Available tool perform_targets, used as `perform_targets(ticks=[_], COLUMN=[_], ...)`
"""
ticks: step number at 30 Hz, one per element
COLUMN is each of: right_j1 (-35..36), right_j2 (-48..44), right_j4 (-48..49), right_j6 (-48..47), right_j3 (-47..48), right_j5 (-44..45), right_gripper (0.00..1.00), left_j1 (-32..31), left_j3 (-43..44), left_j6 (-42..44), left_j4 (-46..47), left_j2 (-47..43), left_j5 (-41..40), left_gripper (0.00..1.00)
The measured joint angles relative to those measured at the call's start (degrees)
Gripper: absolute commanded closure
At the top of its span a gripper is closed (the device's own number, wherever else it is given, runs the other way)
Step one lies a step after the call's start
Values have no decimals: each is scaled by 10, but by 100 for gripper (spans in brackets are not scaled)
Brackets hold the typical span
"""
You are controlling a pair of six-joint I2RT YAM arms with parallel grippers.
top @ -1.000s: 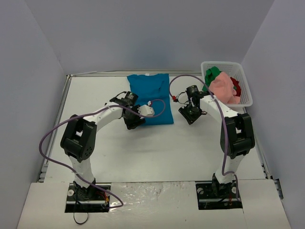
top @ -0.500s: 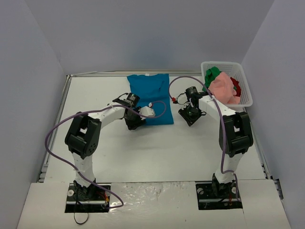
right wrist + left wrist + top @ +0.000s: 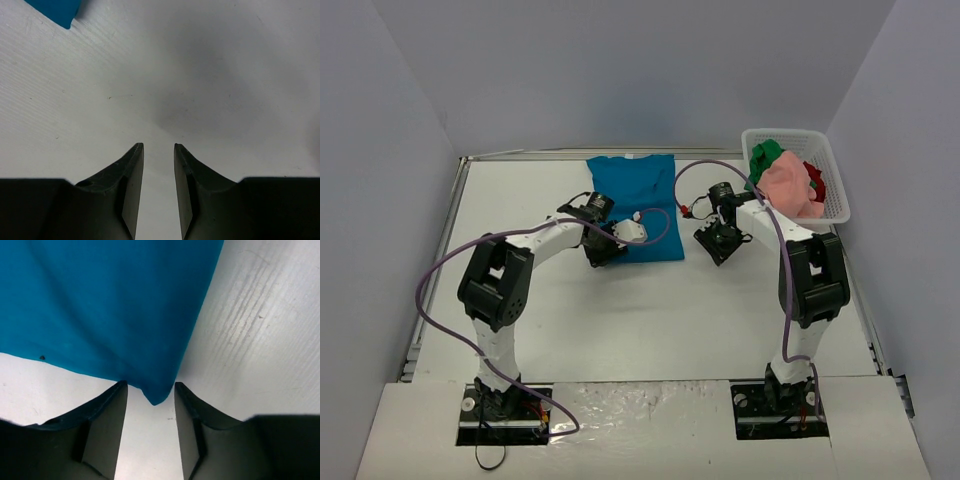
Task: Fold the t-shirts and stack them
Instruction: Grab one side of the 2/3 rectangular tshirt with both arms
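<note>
Fingers parted, the left gripper (image 3: 150, 396) straddles a corner of the teal-blue t-shirt (image 3: 100, 300) while the right gripper (image 3: 159, 152), fingers narrowly apart and empty, hangs over the table (image 3: 225, 75) near the shirt-filled basket (image 3: 837, 180).

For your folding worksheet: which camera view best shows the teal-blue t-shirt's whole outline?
Top external: the teal-blue t-shirt lies spread on the table, only its near left corner covered by the left gripper. Left wrist shows just that corner; right wrist, only a corner tip.

left hand (image 3: 150, 390) shifted toward teal-blue t-shirt's (image 3: 100, 305) near corner, jaws narrowing around it
</note>
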Motion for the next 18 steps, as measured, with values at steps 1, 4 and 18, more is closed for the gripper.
perform_targets(ticks=[1,4,18], right_j1=[0,0,-3], right_j2=[2,3,-2], right_j4=[0,-2,-30], right_j6=[0,0,-16], right_j3=[0,0,22], right_j5=[0,0,-69], right_gripper=[73,74,77], left_j1=[0,0,7], left_j3=[2,2,-9], left_j6=[0,-1,-19], left_j4=[1,5,10], left_j2=[2,7,3], left_j5=[-1,-3,21], left_gripper=[66,94,98])
